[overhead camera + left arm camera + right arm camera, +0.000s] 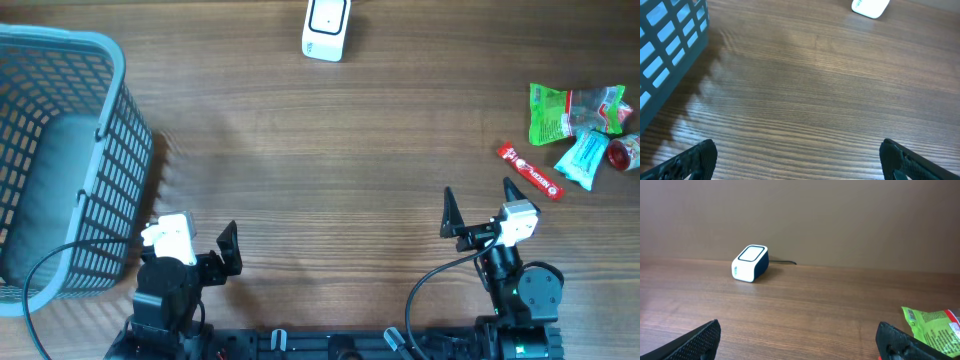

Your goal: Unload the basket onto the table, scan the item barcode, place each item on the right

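Note:
A white barcode scanner (326, 30) with a dark top window stands at the table's far edge, also in the left wrist view (870, 6) and the right wrist view (750, 263). The items lie in a pile at the right: a green packet (550, 112), a red stick pack (530, 170) and a light blue packet (588, 155). The green packet (932, 325) shows at the right of the right wrist view. My left gripper (192, 247) (797, 160) and right gripper (482, 203) (800, 340) hover near the front edge, both open and empty, over bare wood.
A large blue-grey mesh basket (60, 160) fills the left side, its wall close to my left gripper (665, 45). A small red-capped item (625, 152) lies at the far right of the pile. A cable runs from behind the scanner.

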